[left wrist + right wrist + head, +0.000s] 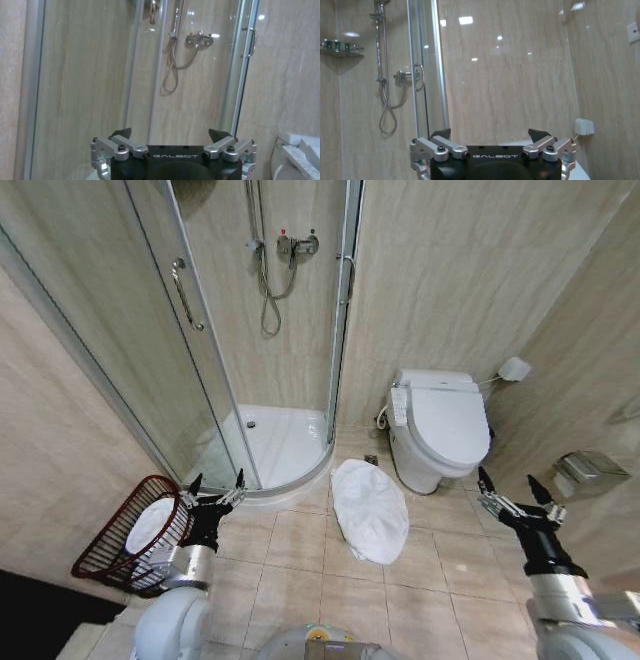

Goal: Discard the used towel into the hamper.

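The used towel [370, 508] lies crumpled and white on the floor tiles between the shower tray and the toilet. The hamper [110, 532], a dark reddish-brown wire basket, sits tilted against the left wall with something white [150, 523] inside it. My left gripper [218, 480] hovers open just right of the hamper's rim, holding nothing. My right gripper [510, 480] is open and empty to the right of the toilet. In the wrist views the left gripper [170, 133] faces the shower door and the right gripper [490, 133] faces the tiled wall.
A glass corner shower [270, 435] with a raised white tray stands straight ahead. The white toilet [440, 430] is at the right, with a metal paper holder [590, 470] on the right wall. Bare floor tiles lie in front of the towel.
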Motion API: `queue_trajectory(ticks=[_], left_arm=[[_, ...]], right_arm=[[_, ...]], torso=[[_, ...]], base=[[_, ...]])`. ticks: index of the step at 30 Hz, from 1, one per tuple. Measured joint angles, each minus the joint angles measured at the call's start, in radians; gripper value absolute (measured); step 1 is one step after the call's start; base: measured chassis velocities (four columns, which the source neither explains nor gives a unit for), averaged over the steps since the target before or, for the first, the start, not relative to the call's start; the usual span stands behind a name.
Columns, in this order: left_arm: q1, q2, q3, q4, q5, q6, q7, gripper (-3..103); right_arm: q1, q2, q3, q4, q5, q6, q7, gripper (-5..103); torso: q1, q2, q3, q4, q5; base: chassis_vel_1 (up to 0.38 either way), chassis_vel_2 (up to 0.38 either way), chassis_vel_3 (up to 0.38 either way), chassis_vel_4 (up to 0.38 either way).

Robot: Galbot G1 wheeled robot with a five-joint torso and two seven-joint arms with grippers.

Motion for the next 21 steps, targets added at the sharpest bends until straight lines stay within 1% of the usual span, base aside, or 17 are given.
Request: queue_trajectory(ticks=[19,21], left_arm=[[0.0,0.0,0.0,0.0,0.0,0.0,0.0,100],[0.0,0.0,0.0,0.0,0.0,0.0,0.0,100]], right_arm=[[0.0,0.0,0.0,0.0,0.0,0.0,0.0,100],[0.001,0.004,-0.005,-0.001,-0.015,0.002,0.002,100]], torso=[[-0.034,-0.077,-0.044,0.0,0.0],[-0.039,-0.089,-0.05,0.0,-0.0002]], base=[[0.0,0.0,0.0,0.0],[0.0,0.0,0.0,0.0]])
